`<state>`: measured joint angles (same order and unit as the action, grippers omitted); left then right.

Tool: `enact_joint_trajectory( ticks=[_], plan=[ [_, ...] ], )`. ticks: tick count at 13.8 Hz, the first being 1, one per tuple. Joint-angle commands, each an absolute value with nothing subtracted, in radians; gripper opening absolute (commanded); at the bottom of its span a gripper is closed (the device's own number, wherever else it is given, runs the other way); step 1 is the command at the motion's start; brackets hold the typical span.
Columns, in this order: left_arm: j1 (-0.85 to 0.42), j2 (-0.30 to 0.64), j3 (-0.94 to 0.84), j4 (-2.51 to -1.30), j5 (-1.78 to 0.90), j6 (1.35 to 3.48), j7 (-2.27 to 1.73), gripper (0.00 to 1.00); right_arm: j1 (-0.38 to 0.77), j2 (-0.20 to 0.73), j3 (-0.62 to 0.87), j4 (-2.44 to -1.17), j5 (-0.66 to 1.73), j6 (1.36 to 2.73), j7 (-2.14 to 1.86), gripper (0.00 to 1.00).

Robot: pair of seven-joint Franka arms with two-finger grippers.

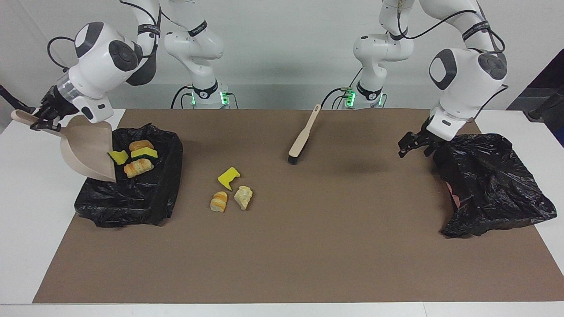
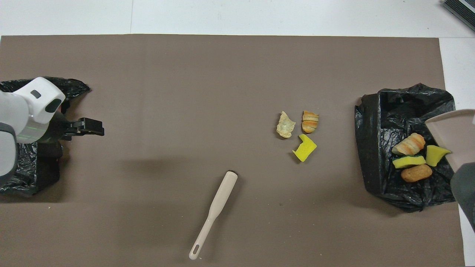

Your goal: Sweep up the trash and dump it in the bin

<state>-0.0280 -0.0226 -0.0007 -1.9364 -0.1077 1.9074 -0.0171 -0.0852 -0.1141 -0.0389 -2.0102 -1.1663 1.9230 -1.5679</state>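
Right gripper [image 1: 42,119]: clamped on the handle of the beige plastic dustpan [image 1: 88,152], which hangs steeply tipped, mouth down, over the black bag-lined bin at the right arm's end of the table [image 1: 132,198].

Dustpan contents: one yellow sponge chunk [image 1: 118,156] at the pan's lip, judged on the point of dropping; otherwise bare.

Bin contents, counted: one brown bread roll [image 1: 141,145], one yellow sponge with a green face [image 1: 143,152], one orange-striped croissant piece [image 1: 138,167]. All three lie on the black liner.

Left gripper [image 1: 413,144]: fingers apart, holding nothing, raised over the edge of the second crumpled black bag at the left arm's end [image 1: 489,180].

Beige long-handled brush [image 1: 303,135]: lying loose on the brown mat [image 1: 308,246], dark bristles pointing away from the robots, no gripper near it.

Trash outstanding on the mat, a tight cluster between brush and bin: one yellow sponge chunk [image 1: 228,177], one orange-striped croissant piece [image 1: 219,202], one pale crumbly lump [image 1: 243,197].

Assessment: first load all but emptied, four of seven pieces dealt with. Remaining, by judgement: retake the brush, set the pan down by the cluster, sweep the three pieces in, dump again.
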Motion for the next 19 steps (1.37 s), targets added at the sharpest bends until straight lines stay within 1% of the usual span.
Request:
enact_joint_trajectory(
  ticks=[1, 3, 5, 6, 7, 9, 12, 15, 16, 19],
  plan=[
    [-0.011, -0.009, -0.014, -1.829, -0.045, 1.791, 0.02, 1.0, -0.026, -0.166, -0.034, -2.053, -1.209, 1.839, -1.494, 0.0],
    [-0.017, -0.009, -0.014, -1.763, -0.019, 1.697, 0.021, 1.0, -0.026, -0.176, -0.034, -2.039, -1.189, 1.836, -1.453, 0.0],
    [-0.02, -0.008, -0.015, -1.683, -0.017, 1.609, 0.021, 1.0, -0.026, -0.19, -0.02, -1.967, -1.097, 1.833, -1.451, 0.0],
    [-0.018, -0.009, -0.017, -1.666, -0.018, 1.599, 0.021, 1.0, -0.025, -0.189, -0.008, -1.929, -1.03, 1.801, -1.445, 0.0],
    [-0.021, -0.02, -0.015, -1.677, -0.021, 1.598, 0.028, 1.0, -0.025, -0.184, 0.018, -1.892, -0.975, 1.745, -1.409, 0.0],
    [-0.02, -0.021, -0.017, -1.677, -0.021, 1.605, 0.034, 1.0, -0.026, -0.184, 0.092, -1.872, -0.872, 1.64, -1.239, 0.0],
    [-0.02, -0.02, -0.017, -1.643, -0.02, 1.571, 0.026, 1.0, -0.026, -0.181, 0.107, -1.87, -0.639, 1.626, -1.035, 0.0],
    [-0.017, -0.029, -0.017, -1.658, -0.02, 1.563, 0.032, 1.0, 0.008, -0.179, 0.138, -1.868, -0.421, 1.626, -0.757, 0.0],
    [-0.017, -0.037, -0.018, -1.655, -0.018, 1.56, 0.049, 1.0, 0.038, -0.163, 0.161, -1.862, -0.358, 1.625, -0.636, 0.0],
    [-0.011, -0.043, -0.014, -1.644, -0.018, 1.534, 0.13, 1.0, 0.142, -0.066, 0.17, -1.789, -0.263, 1.621, -0.286, 0.0]
  ],
)
